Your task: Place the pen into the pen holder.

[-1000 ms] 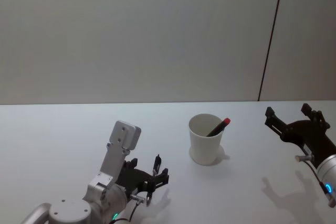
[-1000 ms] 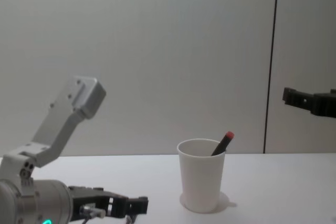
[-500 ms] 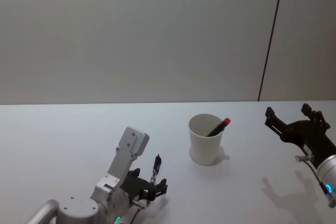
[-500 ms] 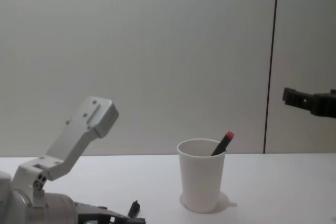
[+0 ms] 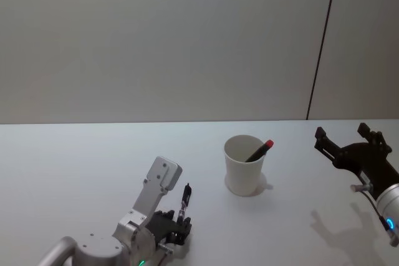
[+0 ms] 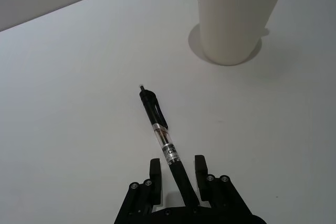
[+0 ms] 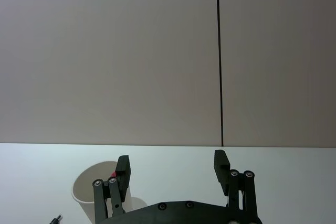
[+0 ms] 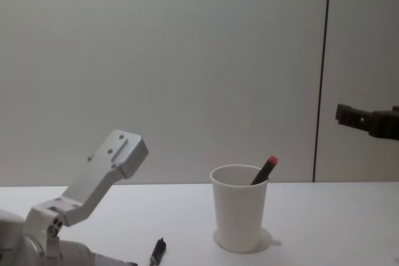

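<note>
Pale wall [image 5: 156,42] behind, one dark vertical seam [image 5: 321,48] toward the right; white tabletop [image 5: 75,166] below it.

Pen holder [image 5: 244,169]: plain white paper cup, rolled rim, narrowing toward the base, upright near the middle of the tabletop. A dark pen with a red cap [image 5: 262,149] leans inside it, cap poking over the rim on the right side.

Black pen [image 6: 164,142]: slim dark barrel, clear band with small print midway, small nub at the far end. It sits left of the holder and nearer to me, well apart from it, far end angled roughly toward the cup. Whether it lies flat on the tabletop I cannot tell.

My left end effector [image 6: 176,163]: low over the tabletop, fingers partly open and straddling the near end of the black pen, a sliver of gap on each side; not clamped as far as I can see.

My right end effector [image 7: 172,166]: raised off to the right of the holder, fingers spread wide, nothing between them.

View notes: the left wrist view gives the barrel print and the finger gaps; from the head the black pen is a dark sliver ahead of the left wrist. The chest view gives the cup's taper side-on and the red cap standing clear above the rim.
</note>
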